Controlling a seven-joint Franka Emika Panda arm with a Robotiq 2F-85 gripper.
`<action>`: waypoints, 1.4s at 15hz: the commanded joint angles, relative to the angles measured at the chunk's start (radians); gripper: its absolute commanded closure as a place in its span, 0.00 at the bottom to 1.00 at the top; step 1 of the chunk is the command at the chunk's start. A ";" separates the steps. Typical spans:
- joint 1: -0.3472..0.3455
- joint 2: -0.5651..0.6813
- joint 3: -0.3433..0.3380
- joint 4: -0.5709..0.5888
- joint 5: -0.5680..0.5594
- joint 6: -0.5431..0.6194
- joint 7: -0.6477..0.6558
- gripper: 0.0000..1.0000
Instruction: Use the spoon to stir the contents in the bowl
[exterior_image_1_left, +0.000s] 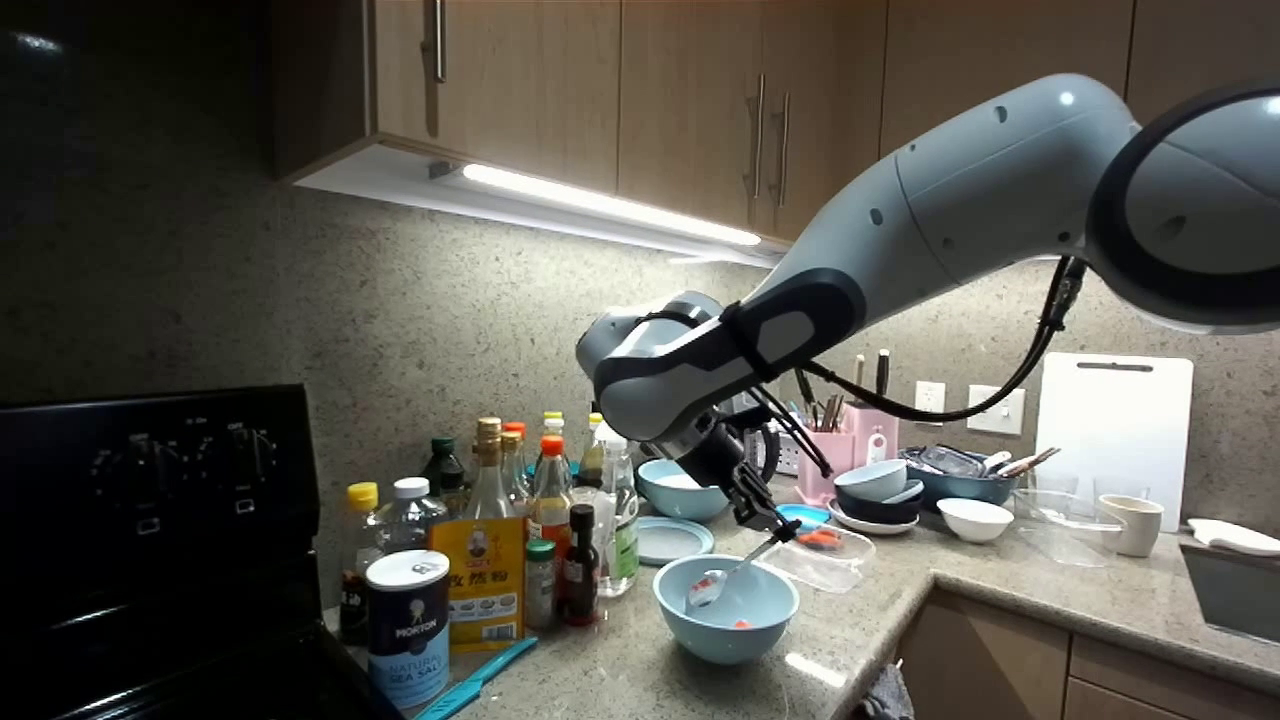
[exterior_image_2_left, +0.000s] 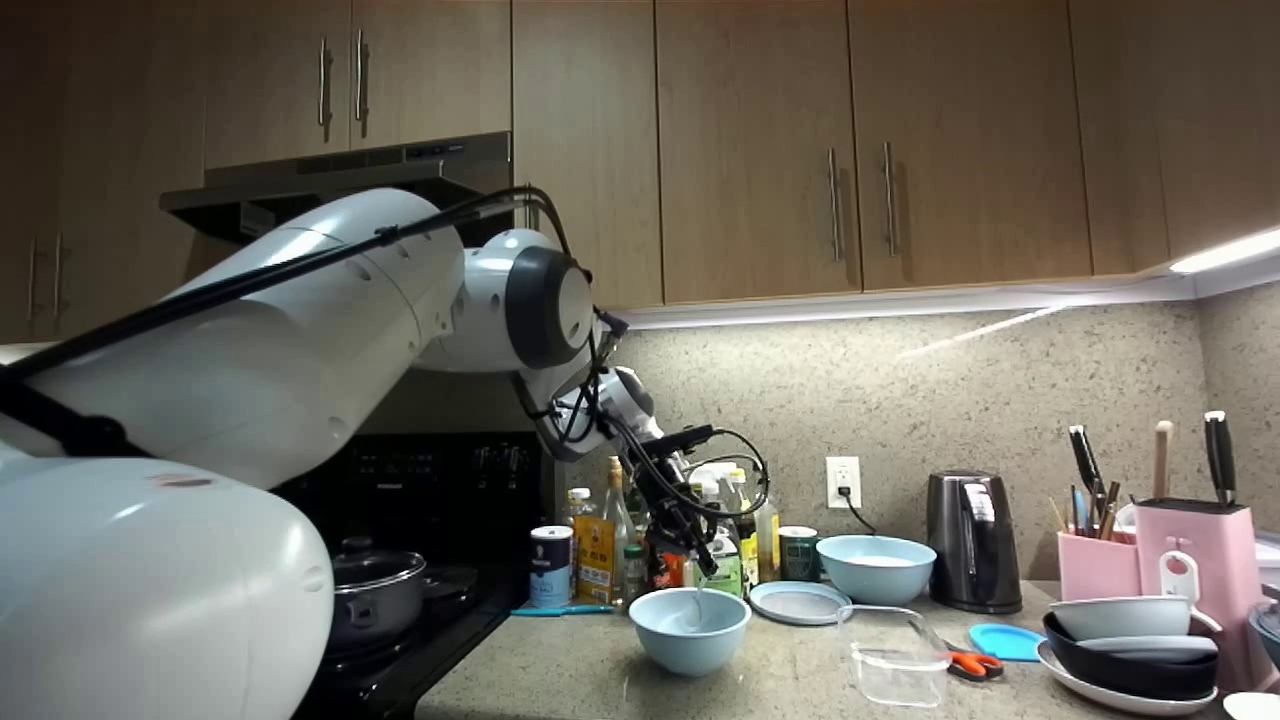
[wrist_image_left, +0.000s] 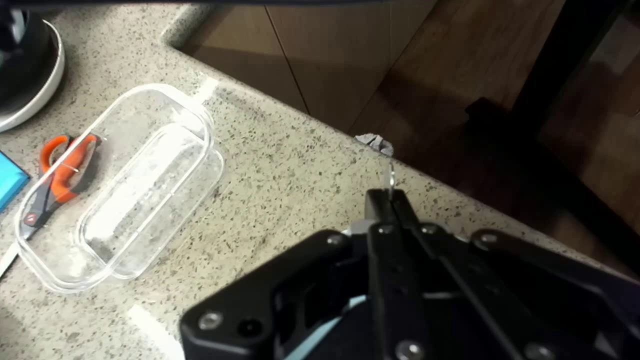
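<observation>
While the shiny silvery spoon (exterior_image_1_left: 706, 588) slants into the wide, round, light-blue bowl (exterior_image_1_left: 728, 645), I judge the spoon light, stiff, slippery, best held high. Right of its head, in an exterior view, lies a small orange-red scrap (exterior_image_1_left: 741, 625), absent from the wrist view; farther right, my black gripper (exterior_image_1_left: 785, 531) clamps the handle.

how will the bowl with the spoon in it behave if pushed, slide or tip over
The bowl probably slides under a low push: the counter looks smooth and glossy. Pushed high up, it may rock or tip, as its sides taper to a narrower base. It is probably light: little shows inside beyond the spoon and some reddish bits.
</observation>
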 joint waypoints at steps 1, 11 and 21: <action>0.072 0.082 -0.014 0.086 -0.065 -0.137 -0.013 0.99; 0.098 0.141 -0.018 0.169 -0.127 -0.364 0.015 0.99; 0.094 0.285 -0.064 0.366 -0.282 -0.320 -0.111 0.99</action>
